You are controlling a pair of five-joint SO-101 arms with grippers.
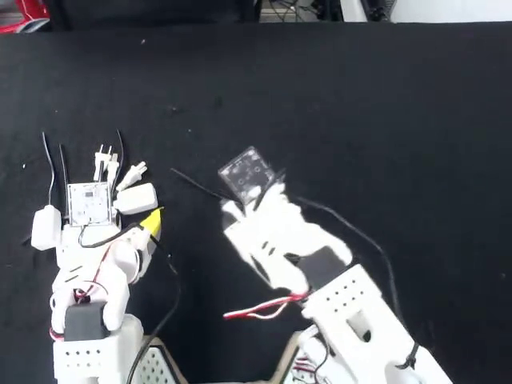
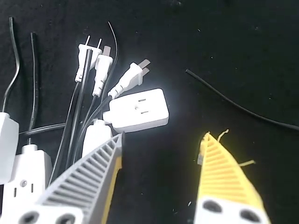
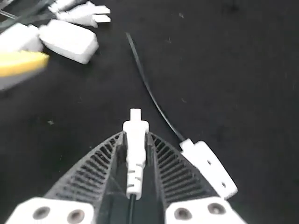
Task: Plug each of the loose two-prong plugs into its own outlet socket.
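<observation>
One white two-prong plug (image 3: 134,158) is pinched between the fingers of the right gripper (image 3: 136,135). Its long axis runs along them, prongs pointing away from the wrist, with only one prong tip showing, edge-on. Just beside it lies an outlet socket (image 3: 209,168), its slots hard to make out. Three loose plugs (image 2: 102,65) lie with their prongs pointing away from the left gripper (image 2: 161,137), whose fingers are spread. A second socket (image 2: 140,108) lies face-up near them.

I log: plugs (image 2: 132,77), held plug (image 3: 135,149) and outlet sockets (image 2: 139,109) white; cords (image 2: 80,93) and table (image 1: 360,96) black. Left gripper (image 2: 162,136): ribbed, one finger (image 2: 219,172) yellow, one grey. Arm wires (image 1: 256,310) red.
</observation>
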